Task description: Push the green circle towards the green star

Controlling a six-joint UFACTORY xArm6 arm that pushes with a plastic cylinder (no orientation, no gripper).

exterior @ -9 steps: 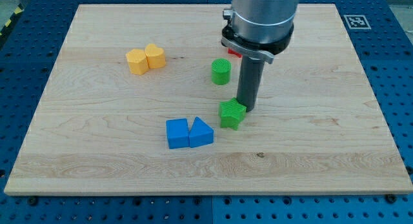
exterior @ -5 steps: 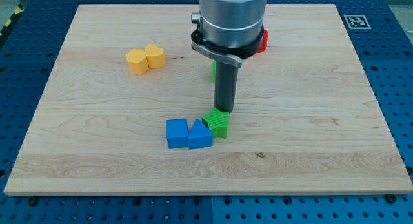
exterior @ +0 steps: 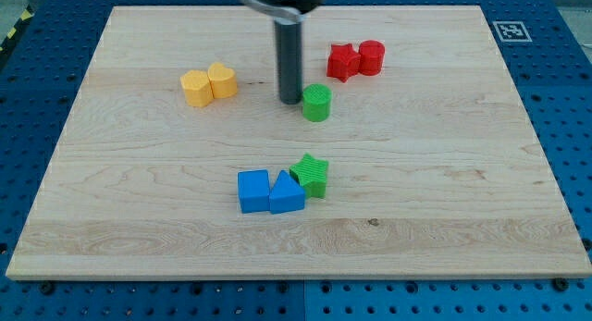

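The green circle (exterior: 316,103) stands on the wooden board (exterior: 444,173) a little above the middle. The green star (exterior: 311,175) lies below it, touching the blue triangle (exterior: 286,192). My tip (exterior: 290,101) rests on the board just left of the green circle, close to it or touching its left side. The rod rises from there to the view's top edge.
A blue square (exterior: 253,191) sits left of the blue triangle, touching it. Two yellow blocks (exterior: 208,84) sit together at the upper left. A red star (exterior: 343,61) and a red cylinder (exterior: 371,57) sit together at the upper right.
My tip has moved up and left, from beside the green star to the left side of the green circle. The green star was pushed left against the blue triangle.
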